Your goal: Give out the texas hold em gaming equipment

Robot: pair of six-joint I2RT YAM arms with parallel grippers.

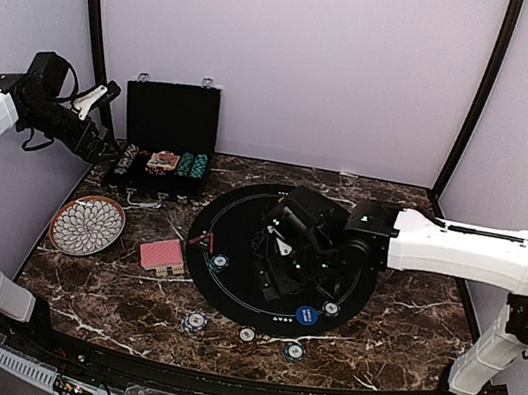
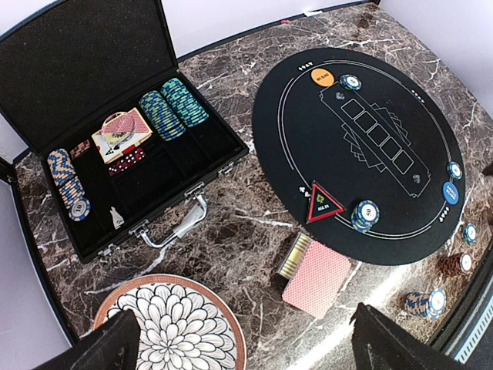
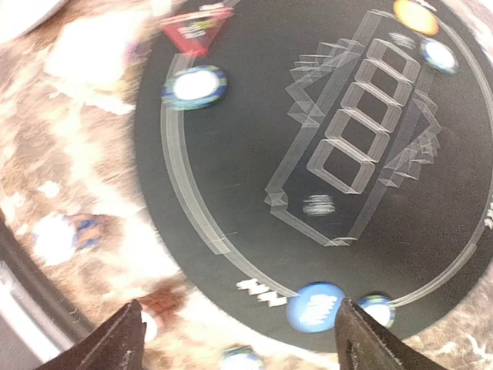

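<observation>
A red-backed card deck (image 1: 162, 256) (image 2: 317, 277) lies on the marble left of the round black mat (image 1: 241, 214). A blue button disc (image 1: 306, 315) (image 3: 314, 307) sits at the mat's near rim, an orange one (image 2: 323, 76) (image 3: 416, 14) at its far side. Striped chips rest on the mat (image 1: 219, 262) (image 2: 365, 215) and on the marble in front (image 1: 194, 322). My right gripper (image 1: 279, 279) (image 3: 243, 343) hovers over the mat's near part, open and empty; its view is blurred. My left gripper (image 1: 103, 142) (image 2: 250, 351) hangs open, high by the case.
An open black case (image 1: 167, 141) (image 2: 115, 154) at the back left holds chip rows and cards. A petal-pattern plate (image 1: 87, 226) (image 2: 173, 327) lies in front of it. A red triangular marker (image 2: 324, 203) sits on the mat's left edge.
</observation>
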